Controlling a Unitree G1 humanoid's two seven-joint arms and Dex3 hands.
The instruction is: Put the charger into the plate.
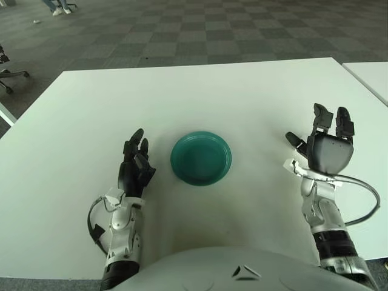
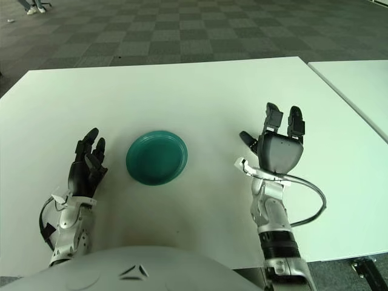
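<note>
Both hands, left hand (image 1: 134, 170) and right hand (image 1: 327, 148), fingers spread, flank the green plate (image 1: 200, 157)

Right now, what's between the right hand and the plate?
Only bare white table lies between the right hand and the green plate; both eye views show it. No charger is in view. The left hand shows left of the plate.

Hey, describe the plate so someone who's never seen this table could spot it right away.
On the white table, look between the left hand and the right hand. The plate lies nearer the left hand: round, teal, shallow, with nothing in it, the only coloured thing there.
</note>
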